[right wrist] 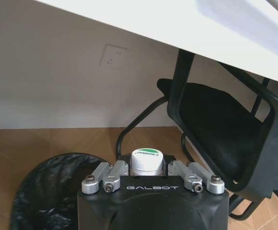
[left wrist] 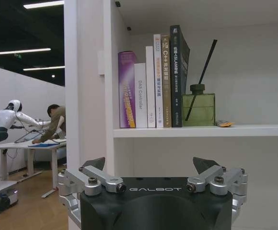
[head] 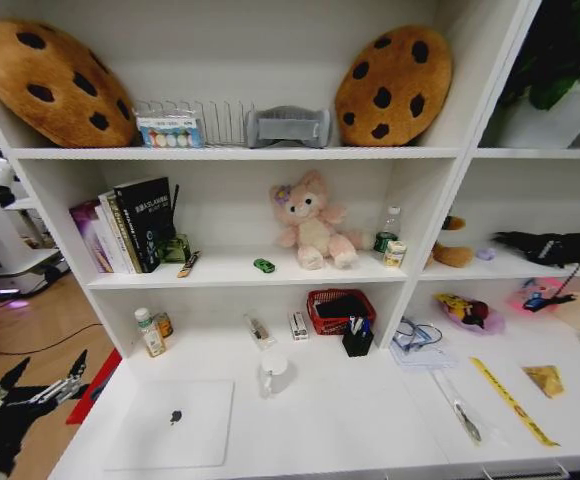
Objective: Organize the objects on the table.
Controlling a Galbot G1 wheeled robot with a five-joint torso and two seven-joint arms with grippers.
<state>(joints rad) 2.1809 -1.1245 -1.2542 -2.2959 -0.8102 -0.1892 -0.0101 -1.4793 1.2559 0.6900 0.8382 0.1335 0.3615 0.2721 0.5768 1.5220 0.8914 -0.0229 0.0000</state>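
bottle over the bin, table still cluttered

down under the table edge, the right claw [right wrist: 153,178] is clamped on a small white-capped bottle [right wrist: 146,161] with green lettering on the lid, held just above a black-bagged waste bin [right wrist: 48,191] on the wooden floor, with a black office chair [right wrist: 220,134] close by. this looks like the throwing-away step; the next move seems to call for centring the bottle over the bin's mouth before letting go, since it sits near the rim.

off the table's left corner, the left claw [head: 32,395] hangs empty with its fingers spread, facing the shelf of books [left wrist: 153,86].

on the table [head: 370,420] the silver laptop [head: 170,425] lies shut near the front, a white mug [head: 274,373] beyond it, then the black pen holder [head: 357,340] and red basket [head: 340,310]. further back, the tiny green toy car [head: 263,265] sits on the shelf beside the pink plush toy [head: 313,232].
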